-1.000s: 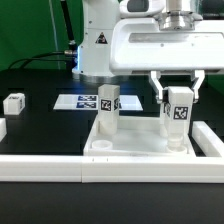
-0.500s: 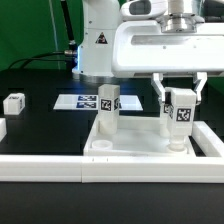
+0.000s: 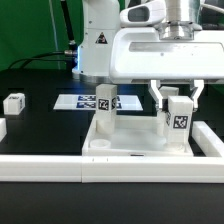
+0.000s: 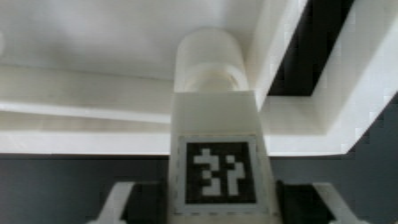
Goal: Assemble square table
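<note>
Gripper: closed on a leg, one finger on each side of its upper part, jaws at a narrow setting. The leg is held upright with its black-and-white tag facing the exterior camera.

Slab: the white square slab lies flat on the black tabletop, just behind the white border rail. The rail runs along the front and turns up the exterior view's right.

Held leg, position: its lower end is down at the slab's corner on the exterior view's right. Whether it is seated in the corner hole cannot be told. In the wrist view the leg runs down to the slab, and its end meets the slab's round raised corner socket near the raised rim.

Second leg: stands upright on the slab's far corner on the exterior view's left, tag visible.

Front corner hole: open, nothing in it.

Loose leg: lies on the tabletop well to the exterior view's left, apart from the slab.

Marker board: flat on the tabletop behind the slab, partly hidden by the second leg.
</note>
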`<state>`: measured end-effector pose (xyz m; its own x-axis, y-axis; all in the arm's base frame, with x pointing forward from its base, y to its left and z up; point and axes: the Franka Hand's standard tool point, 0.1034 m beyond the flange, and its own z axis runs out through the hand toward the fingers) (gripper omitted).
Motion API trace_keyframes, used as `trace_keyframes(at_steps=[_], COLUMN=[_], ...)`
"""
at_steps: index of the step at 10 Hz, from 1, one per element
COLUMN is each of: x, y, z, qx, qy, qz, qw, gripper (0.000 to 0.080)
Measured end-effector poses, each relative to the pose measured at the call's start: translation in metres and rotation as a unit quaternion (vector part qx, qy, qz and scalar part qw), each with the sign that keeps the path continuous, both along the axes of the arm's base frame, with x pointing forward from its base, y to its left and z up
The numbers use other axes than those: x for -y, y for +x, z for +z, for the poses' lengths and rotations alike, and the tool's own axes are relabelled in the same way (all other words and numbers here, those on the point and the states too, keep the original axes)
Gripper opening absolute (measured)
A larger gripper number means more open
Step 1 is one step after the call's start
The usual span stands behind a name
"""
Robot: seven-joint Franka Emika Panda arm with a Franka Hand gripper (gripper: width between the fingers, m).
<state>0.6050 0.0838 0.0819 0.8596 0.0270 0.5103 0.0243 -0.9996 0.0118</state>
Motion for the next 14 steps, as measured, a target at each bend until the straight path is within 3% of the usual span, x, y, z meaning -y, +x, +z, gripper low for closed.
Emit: trace_keyframes(at_steps=[6, 7, 8, 9, 14], x=[0.0018, 0.0018, 0.0018, 0.0018, 0.0018], y=[0.0022, 0.0021, 0.0021, 0.0021, 0.0021], z=[-0.0021, -0.0022, -0.0022, -0.0022, -0.0022], qx=[0.016, 0.016, 0.016, 0.016, 0.016], qy=[-0.007, -0.009, -0.010, -0.011, -0.016], qz=[0.009, 0.012, 0.014, 0.016, 0.024], qw=[1.000, 1.000, 1.000, 1.000, 0.999], gripper=[0.0291, 0.0462, 0.0462, 0.0605, 0.0649])
